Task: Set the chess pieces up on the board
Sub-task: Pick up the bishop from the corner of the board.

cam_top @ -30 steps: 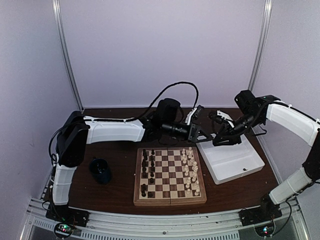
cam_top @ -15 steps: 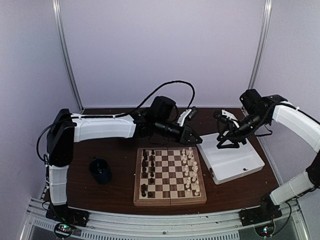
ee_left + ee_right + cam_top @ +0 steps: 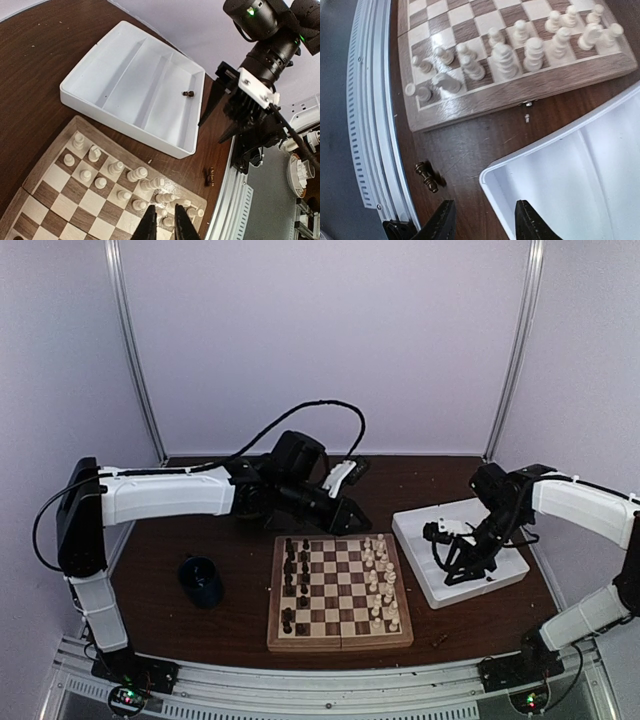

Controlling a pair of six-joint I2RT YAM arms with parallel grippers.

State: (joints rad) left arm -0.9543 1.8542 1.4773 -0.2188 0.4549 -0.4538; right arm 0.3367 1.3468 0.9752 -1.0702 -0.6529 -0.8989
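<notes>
Step in hand, my read: collecting the last dark strays.

- Square checkered wooden chessboard [image 3: 340, 643] sits mid-table.
- Pale cream wooden chessmen [image 3: 380, 585] stand in 2 files on its 3 o'clock side.
- Dark brown wooden chessmen [image 3: 295, 580] stand on the 9 o'clock side, with gaps in those files.
- White rectangular 2-compartment tray [image 3: 500, 570] is just beside the board at 3 o'clock. Dark blue cup [image 3: 202, 580] is at 9 o'clock.

2 darks are off the board:
- Tray piece [image 3: 188, 93] is on its side, in the right-hand compartment of the left wrist view.
- Fallen piece [image 3: 427, 176] lies on the brown table [image 3: 230, 630] off the board's 4 o'clock corner, near the rail.

Right gripper [image 3: 450, 558] hangs over the tray, jaws apart, nothing between. Left gripper [image 3: 164, 215] is at the board's 12 o'clock edge, fingers nearly together, empty.

Next, probably: right drops onto the fallen piece with a tight, well-centred pinch, since the target is tiny. Then it places on a free dark-side square without clipping neighbours. The fallen piece needs a pinch across its body, low to the table.

Diff vs 1 s ago: the grippers were nose to nose over the tray's 12 o'clock corner. Left has since swung back toward 9 o'clock. Right has dropped over the tray, jaws wider.
</notes>
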